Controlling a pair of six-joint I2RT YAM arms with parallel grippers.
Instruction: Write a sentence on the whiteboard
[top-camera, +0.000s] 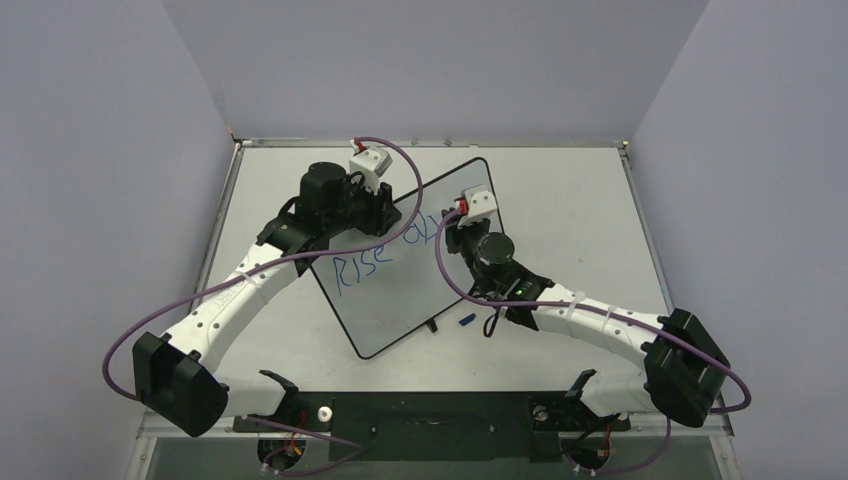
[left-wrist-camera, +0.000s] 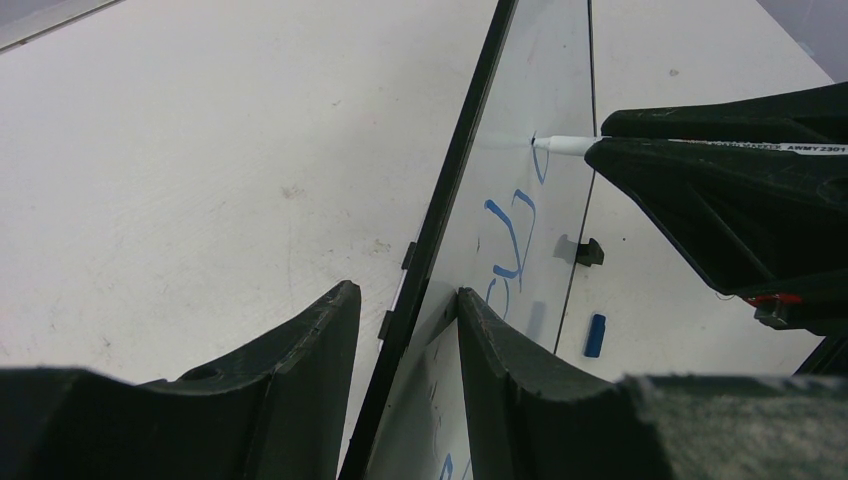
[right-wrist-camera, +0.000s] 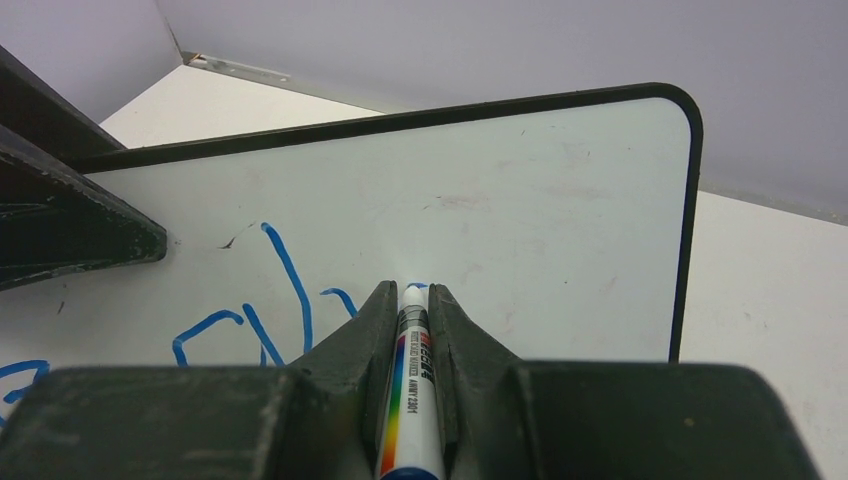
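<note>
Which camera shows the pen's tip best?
Left wrist view: the white marker pen's tip shows side-on against the glossy black-framed whiteboard. Right wrist view sees it from behind, between the jaws; from above it is hidden.

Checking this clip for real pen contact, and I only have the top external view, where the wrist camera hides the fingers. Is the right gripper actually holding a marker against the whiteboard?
Observer: Yes. The right wrist view shows the right gripper shut on a marker with a rainbow band, its tip on the whiteboard.
Operator: Any ink at the tip?
Observer: A small blue mark sits right at the tip, to the right of the blue letters already there.
Operator: And what is the left arm doing at the board?
Observer: In the left wrist view, the board's black-framed edge runs between the fingers of the left gripper. I cannot tell whether they clamp it.
</note>
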